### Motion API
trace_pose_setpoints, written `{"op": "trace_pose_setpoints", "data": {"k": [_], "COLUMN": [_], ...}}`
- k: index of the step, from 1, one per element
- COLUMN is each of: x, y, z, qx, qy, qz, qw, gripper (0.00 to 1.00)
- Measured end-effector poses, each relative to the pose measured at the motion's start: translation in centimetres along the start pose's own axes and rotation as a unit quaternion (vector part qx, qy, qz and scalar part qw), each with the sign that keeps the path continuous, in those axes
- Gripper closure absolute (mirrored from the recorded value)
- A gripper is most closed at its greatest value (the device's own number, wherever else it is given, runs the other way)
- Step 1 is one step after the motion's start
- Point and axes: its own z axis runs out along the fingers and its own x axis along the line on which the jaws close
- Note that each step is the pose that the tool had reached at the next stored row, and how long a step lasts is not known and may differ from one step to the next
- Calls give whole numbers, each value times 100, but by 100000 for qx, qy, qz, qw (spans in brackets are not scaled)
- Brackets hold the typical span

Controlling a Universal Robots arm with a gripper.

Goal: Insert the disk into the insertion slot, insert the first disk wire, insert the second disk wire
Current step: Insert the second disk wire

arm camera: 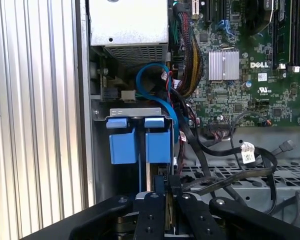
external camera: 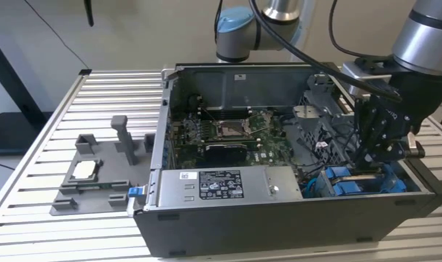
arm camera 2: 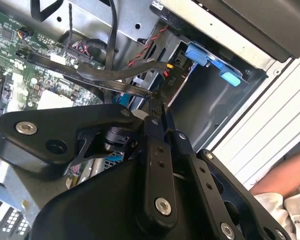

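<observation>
My gripper (external camera: 366,169) reaches down into the open computer case (external camera: 206,229) at the exterior view's right, just above the insertion slot (external camera: 360,183). The slot is a grey metal bay (arm camera: 135,112) with blue rails (arm camera: 140,145) and blue tabs (arm camera 2: 210,59). The disk itself is hidden; I cannot tell whether it sits behind the blue rails. The fingers (arm camera 2: 151,131) stand close together, and a black flat disk wire (arm camera 2: 115,75) runs up to their tips. This black wire (arm camera: 210,181) ends between the gripper (arm camera: 166,194) fingers. A blue wire (arm camera: 155,82) loops above the bay.
A grey fixture tray (external camera: 96,188) with upright posts lies at the exterior view's left, with a flat silver part (external camera: 84,170) on it. The motherboard (external camera: 228,134) and power supply (external camera: 221,185) fill the case. Loose black cables (arm camera: 250,150) cross beside the bay. A person's arm (arm camera 2: 285,175) rests outside the case.
</observation>
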Motion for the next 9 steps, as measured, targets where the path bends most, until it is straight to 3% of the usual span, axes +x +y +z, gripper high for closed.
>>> {"op": "trace_pose_setpoints", "data": {"k": [9], "x": [-1], "y": [0], "z": [60], "qx": [6], "qy": [116], "qz": [20], "qw": [100000], "gripper": [84]}}
